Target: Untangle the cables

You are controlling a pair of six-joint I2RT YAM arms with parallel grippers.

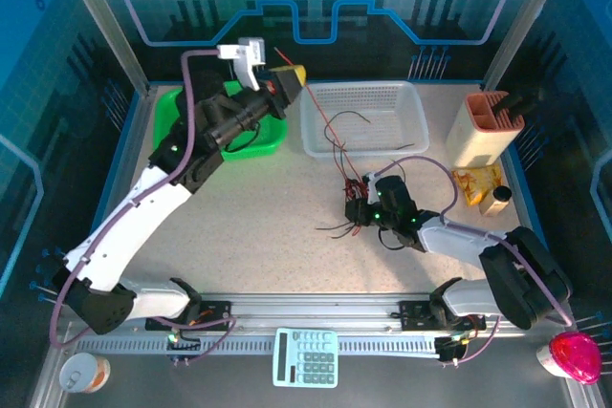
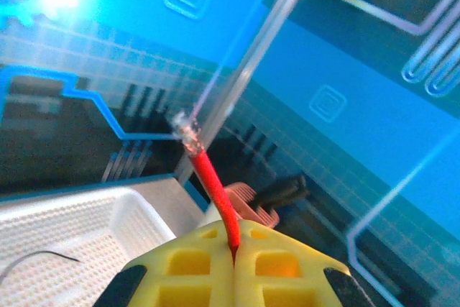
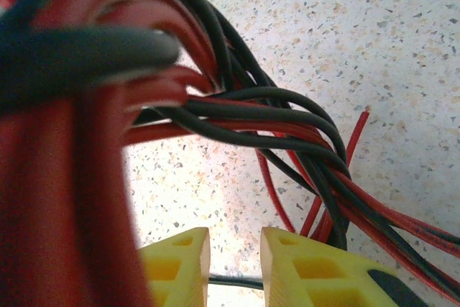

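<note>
Pinching red cable, left fingers hover (beside basket rim).

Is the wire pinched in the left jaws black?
No, the wire clamped between the shut left jaws is red, with a bare frayed tip.

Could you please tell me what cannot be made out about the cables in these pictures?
Right wrist: nearest cables blurred against the lens, strands uncountable.
Right wrist: black wire partly hidden by the open right gripper.
Top: cables too small to trace.
</note>
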